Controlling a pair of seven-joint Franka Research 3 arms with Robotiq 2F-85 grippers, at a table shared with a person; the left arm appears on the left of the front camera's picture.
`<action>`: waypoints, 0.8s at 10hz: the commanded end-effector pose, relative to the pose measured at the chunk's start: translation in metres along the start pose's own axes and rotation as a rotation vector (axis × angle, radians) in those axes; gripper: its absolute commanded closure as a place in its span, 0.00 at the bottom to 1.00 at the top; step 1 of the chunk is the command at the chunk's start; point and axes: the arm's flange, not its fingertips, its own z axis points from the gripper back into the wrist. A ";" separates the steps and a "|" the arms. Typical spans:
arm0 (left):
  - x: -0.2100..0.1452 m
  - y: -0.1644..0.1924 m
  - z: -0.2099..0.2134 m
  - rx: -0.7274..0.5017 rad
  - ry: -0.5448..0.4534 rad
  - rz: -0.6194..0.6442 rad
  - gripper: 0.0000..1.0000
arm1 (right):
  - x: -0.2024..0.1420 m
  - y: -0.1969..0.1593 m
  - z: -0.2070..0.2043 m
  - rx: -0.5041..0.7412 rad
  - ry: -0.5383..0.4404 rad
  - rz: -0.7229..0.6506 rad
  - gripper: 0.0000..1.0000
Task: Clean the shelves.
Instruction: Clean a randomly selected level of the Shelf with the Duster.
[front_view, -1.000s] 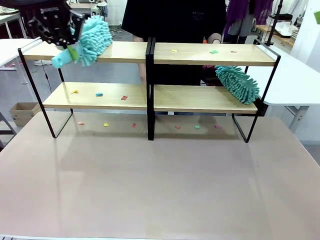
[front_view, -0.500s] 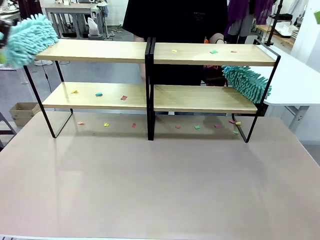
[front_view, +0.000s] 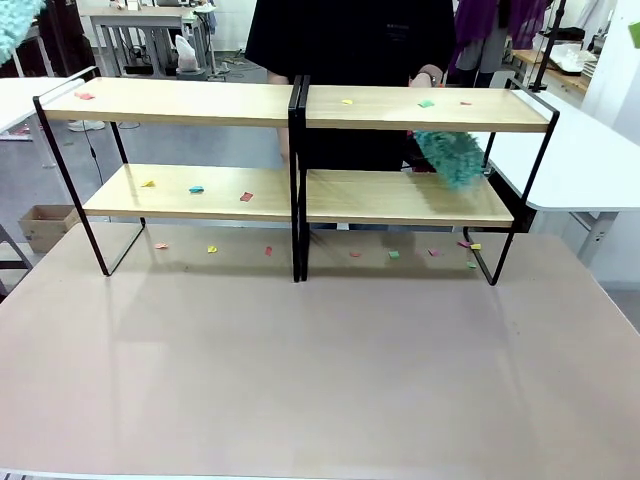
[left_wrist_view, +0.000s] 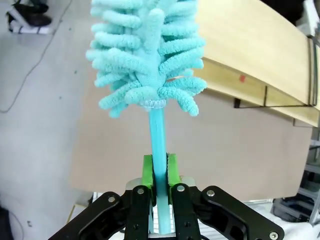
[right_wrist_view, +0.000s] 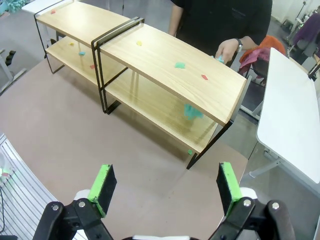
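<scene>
Four light-wood boards in thin black frames form the shelves (front_view: 180, 102), two joined two-tier racks. They stand ahead of the right claw (right_wrist_view: 165, 181) and well apart from it, running away to its upper left in the right wrist view (right_wrist_view: 165, 65). That claw hangs above the beige tabletop (front_view: 320, 380) with its green pads spread wide and nothing between them.

Small coloured scraps (front_view: 197, 188) lie on three of the boards and on the tabletop under the racks.

The left claw (left_wrist_view: 159, 170) has its pads pressed together on the thin handle of a teal duster (left_wrist_view: 147, 55). The fluffy head rises straight out beyond the fingertips. One end of the shelves (left_wrist_view: 250, 45) lies past that head, off to the claw's upper right and clear of the duster.

At the far side a person (front_view: 350, 40) stands behind the racks. A hand (right_wrist_view: 227, 50) is at the back edge of the top board, and a second duster (front_view: 450, 158), blurred, is on the lower board at that end.
</scene>
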 end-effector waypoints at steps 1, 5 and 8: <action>-0.004 0.001 -0.012 -0.063 0.013 -0.040 0.88 | -0.001 -0.001 0.000 0.012 -0.003 -0.001 0.00; -0.005 -0.034 -0.031 -0.243 0.069 -0.279 0.88 | -0.001 -0.001 0.000 0.012 -0.003 -0.001 0.00; -0.004 -0.091 -0.066 -0.269 0.155 -0.462 0.88 | -0.001 -0.001 0.000 0.012 -0.003 -0.001 0.00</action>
